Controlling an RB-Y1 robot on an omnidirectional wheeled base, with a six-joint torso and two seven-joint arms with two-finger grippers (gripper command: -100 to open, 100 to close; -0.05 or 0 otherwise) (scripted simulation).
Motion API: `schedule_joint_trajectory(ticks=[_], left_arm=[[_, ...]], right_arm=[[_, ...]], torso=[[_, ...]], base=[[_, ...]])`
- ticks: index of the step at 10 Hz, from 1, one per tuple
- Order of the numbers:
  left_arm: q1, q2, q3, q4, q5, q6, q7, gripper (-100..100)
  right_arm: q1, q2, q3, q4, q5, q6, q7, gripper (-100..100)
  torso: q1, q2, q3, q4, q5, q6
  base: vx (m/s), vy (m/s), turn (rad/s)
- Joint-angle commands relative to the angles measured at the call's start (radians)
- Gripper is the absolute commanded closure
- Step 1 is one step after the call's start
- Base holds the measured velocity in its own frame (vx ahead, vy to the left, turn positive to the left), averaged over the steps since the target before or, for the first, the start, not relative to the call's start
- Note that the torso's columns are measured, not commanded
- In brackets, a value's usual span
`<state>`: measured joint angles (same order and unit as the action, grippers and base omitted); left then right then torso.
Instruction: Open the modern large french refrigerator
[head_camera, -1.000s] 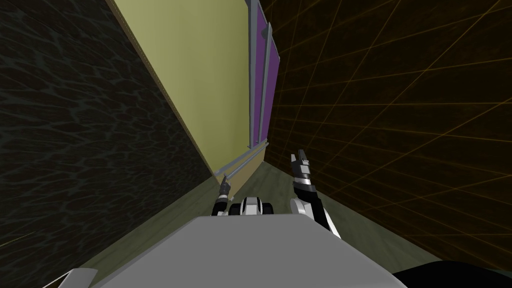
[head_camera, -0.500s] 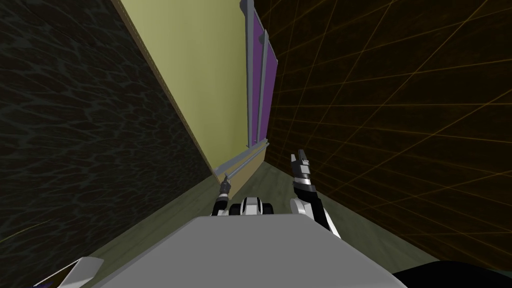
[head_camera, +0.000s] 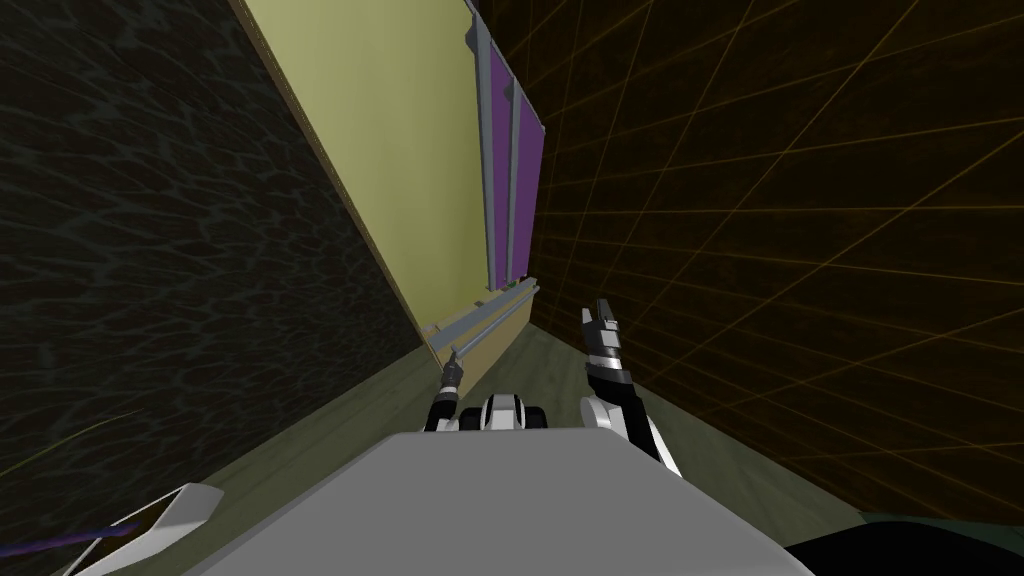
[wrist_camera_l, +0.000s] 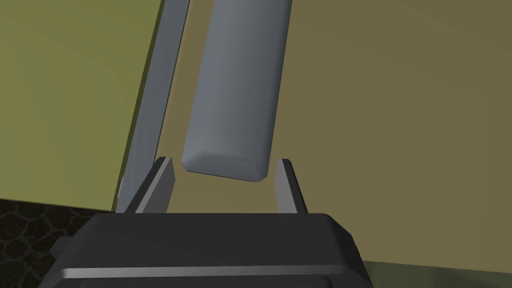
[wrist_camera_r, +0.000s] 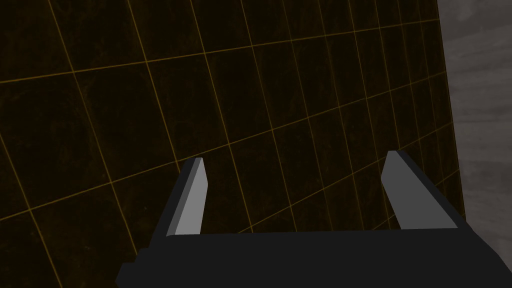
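The refrigerator fills the upper middle of the head view as a tall yellow-green face, leaning with the camera's slant. On its right edge are purple panels with grey upright bars. Across its lower part, just below the middle of the frame, runs a long grey handle.

The left gripper sits at the near end of that handle, just above the tip of the chest. In the left wrist view the handle is a thick grey bar whose blunt end lies between the fingers. They stand open with a gap on each side of it, not gripping it. A thinner grey strip runs alongside the bar, next to one finger, with a tan panel behind the bar and the yellow-green face off to the left.

The right gripper is raised right of centre, apart from the refrigerator, with its fingers spread wide and nothing between them.

The space is tight. A dark veined wall takes the whole left side, and a dark wall with an orange grid takes the right, close beside the right gripper. A narrow strip of greenish floor runs between them. A white thing with a purple streak pokes into the lower left corner; I cannot tell what it is.
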<state>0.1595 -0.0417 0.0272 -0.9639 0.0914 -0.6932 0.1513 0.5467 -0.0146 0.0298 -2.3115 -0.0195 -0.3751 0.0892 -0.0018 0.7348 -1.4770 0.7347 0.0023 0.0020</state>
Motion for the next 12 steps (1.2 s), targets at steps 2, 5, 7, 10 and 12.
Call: schedule_joint_trajectory(ticks=[2, 5, 7, 10, 12], left_arm=[[0.005, -0.003, -0.004, -0.005, 0.0, 0.005, -0.003, 100], [0.015, -0.005, -0.014, -0.01, 0.0, 0.012, -0.005, 100], [0.019, -0.005, -0.019, -0.013, 0.0, 0.014, -0.006, 100], [0.023, -0.005, -0.023, -0.017, 0.001, 0.012, -0.006, 100], [-0.008, -0.003, -0.017, -0.056, 0.005, 0.064, -0.014, -100]], right_arm=[[0.0, 0.0, 0.0, 0.0, 0.0, 0.0, 0.0, 0], [0.0, 0.0, 0.0, 0.0, 0.0, 0.0, 0.0, 0], [0.0, 0.0, 0.0, 0.0, 0.0, 0.0, 0.0, 0], [0.0, 0.0, 0.0, 0.0, 0.0, 0.0, 0.0, 0], [0.0, 0.0, 0.0, 0.0, 0.0, 0.0, 0.0, 0]], torso=[[0.002, -0.001, -0.001, 0.0, 0.0, 0.0], [0.001, 0.001, 0.0, 0.0, 0.0, -0.001], [0.002, 0.001, 0.0, 0.0, 0.0, -0.001], [0.005, -0.001, -0.001, 0.001, 0.0, -0.001], [0.004, 0.002, 0.001, 0.002, -0.001, -0.002]], base=[[-0.093, -0.112, 0.007], [-0.103, -0.128, 0.013], [-0.117, -0.159, 0.01], [-0.083, -0.084, 0.009], [-0.068, -0.034, 0.041]])
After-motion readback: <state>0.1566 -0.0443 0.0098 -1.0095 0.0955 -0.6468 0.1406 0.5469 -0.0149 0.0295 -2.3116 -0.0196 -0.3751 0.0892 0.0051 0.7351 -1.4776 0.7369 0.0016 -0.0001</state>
